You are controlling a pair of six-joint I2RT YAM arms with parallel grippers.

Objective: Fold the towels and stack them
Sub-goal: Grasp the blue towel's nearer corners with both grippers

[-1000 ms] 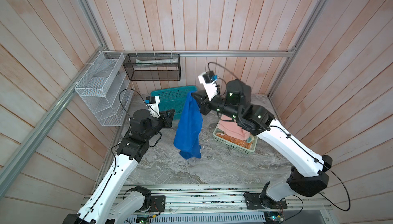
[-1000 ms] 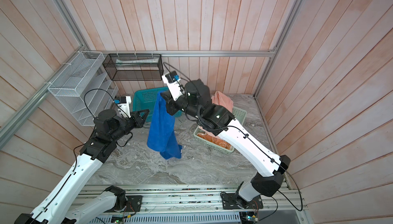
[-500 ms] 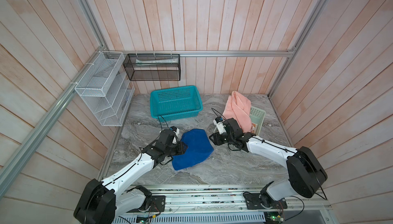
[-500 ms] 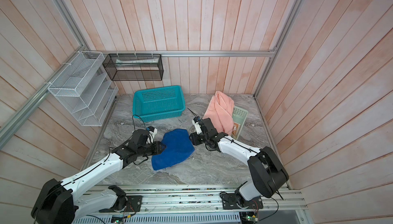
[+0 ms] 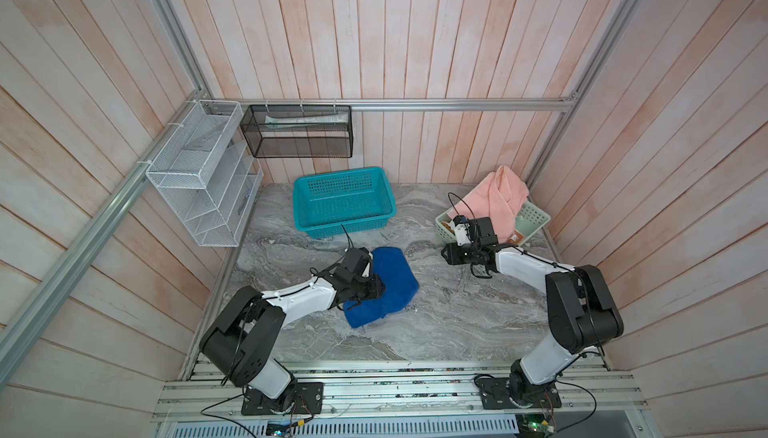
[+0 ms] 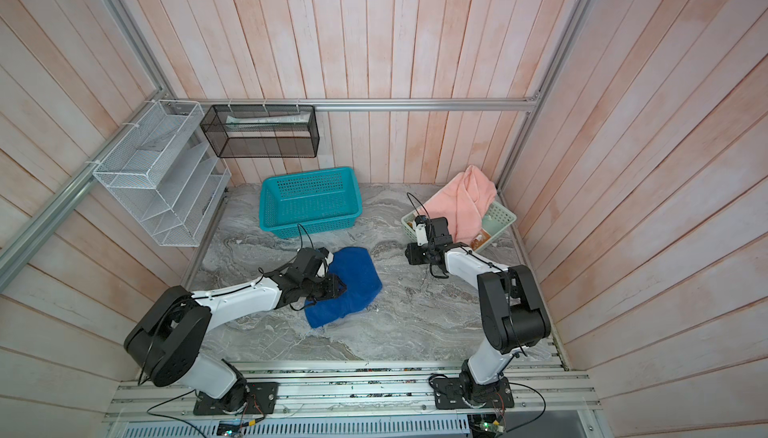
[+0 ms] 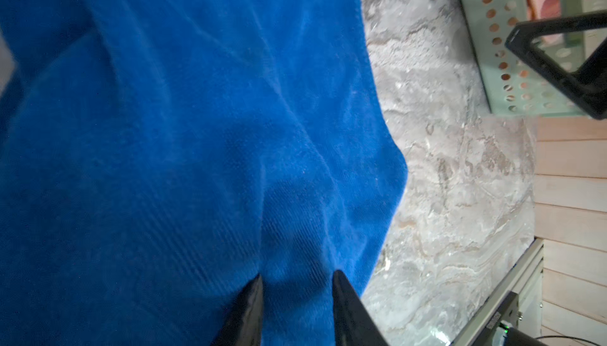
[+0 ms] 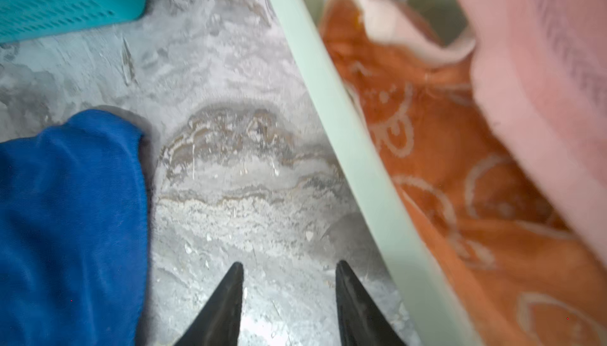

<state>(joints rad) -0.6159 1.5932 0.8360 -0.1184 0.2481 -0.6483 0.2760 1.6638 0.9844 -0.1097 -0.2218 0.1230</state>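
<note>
Royal-blue terry, the blue towel [image 5: 395, 280] lies crumpled near the middle of the marble counter [image 5: 457, 315], clear of every edge. Both top views hide the tips of the left gripper [image 5: 374, 290] under its own body. The left wrist view shows them parted and resting on the cloth, with nothing pinched. The right gripper [image 8: 289, 267] is over bare marble between that towel and the pale green tray [image 8: 345, 150] in the back right corner, jaws apart and empty. Only the right wrist view clearly shows the orange towel [image 8: 460, 180] with white rabbits inside the tray, under the draped pink towel [image 5: 494, 203]. A teal basket [image 5: 349, 226] sits at the back edge.
</note>
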